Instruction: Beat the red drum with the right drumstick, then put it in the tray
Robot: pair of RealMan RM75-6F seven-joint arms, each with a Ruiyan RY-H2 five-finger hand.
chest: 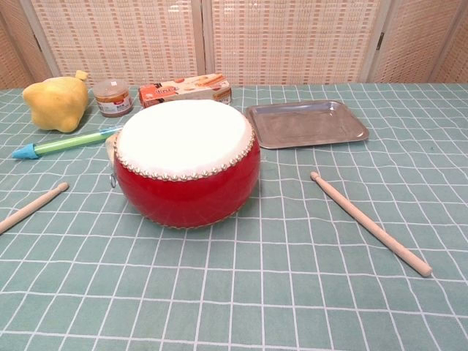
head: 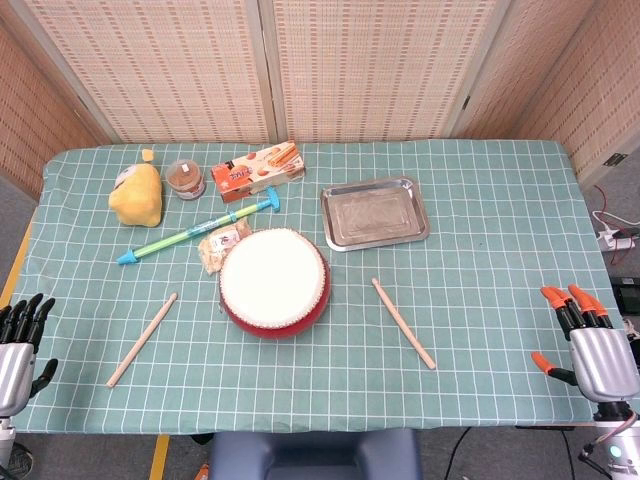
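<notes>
We log the items from left to right, taking the red drum (head: 274, 282) as landmark.

Left hand (head: 18, 345): far left of the drum at the near edge of the surface (head: 480, 190), dark fingers apart, holding nothing.

Yellow plush toy (head: 137, 194), small brown-lidded jar (head: 186, 179), orange snack box (head: 257, 170): a row behind and left of the drum.

Blue-and-green pen-like toy (head: 195, 233) and small wrapped snack (head: 221, 244): just behind-left of the drum; the wrapper appears to touch its rim.

Left drumstick (head: 142, 339): left of the drum, apart from it, lying flat.

Red drum: centre of the surface, white skin upward, nothing on it.

Tray (head: 375, 213): metal, behind and right of the drum, nothing in it.

Right drumstick (head: 403, 322): just right of the drum, not touching it, flat on the surface. Its long axis runs diagonally, the far end pointing toward the tray and the near end angled outward to the right.

Right hand (head: 592, 345): far right of the drum at the near edge, orange-tipped fingers spread, holding nothing.

Relation noted: the right drumstick lies between drum and right hand, well apart from that hand, to its left and slightly farther in. We judge the right hand much the nearer, with the stick's near end as the closer part to reach.
</notes>
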